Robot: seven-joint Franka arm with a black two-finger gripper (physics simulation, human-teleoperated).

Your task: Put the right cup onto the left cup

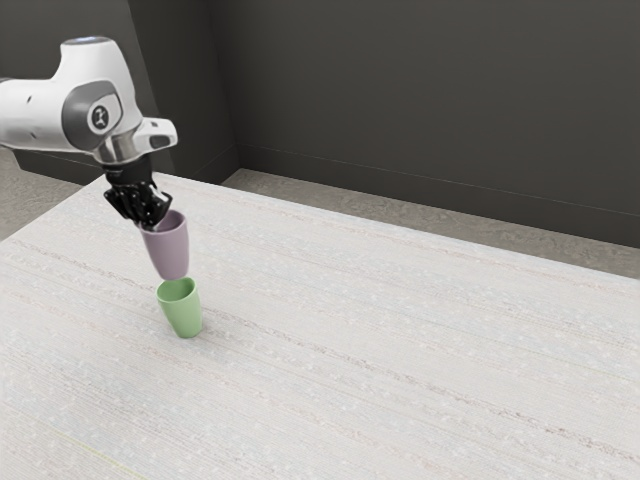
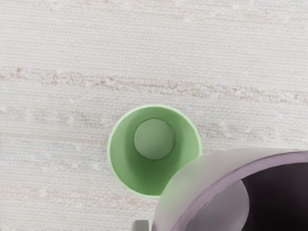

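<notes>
My gripper (image 1: 150,220) is at the upper-left part of the exterior view, shut on the rim of the purple cup (image 1: 168,248). That cup hangs upright, slightly tilted, with its base just above and behind the mouth of the green cup (image 1: 184,310), which stands upright on the table. From the wrist view, the green cup (image 2: 155,168) is open and hollow down to its round bottom, and the purple cup (image 2: 211,178) overlaps part of its rim. A grey fingertip (image 2: 140,225) shows beside the purple cup's wall. Whether the cups touch cannot be told.
The pale, streaked table (image 1: 400,350) extends toward the exterior view's right. Its far edge runs in front of a dark wall (image 1: 420,100), with a strip of grey floor between them.
</notes>
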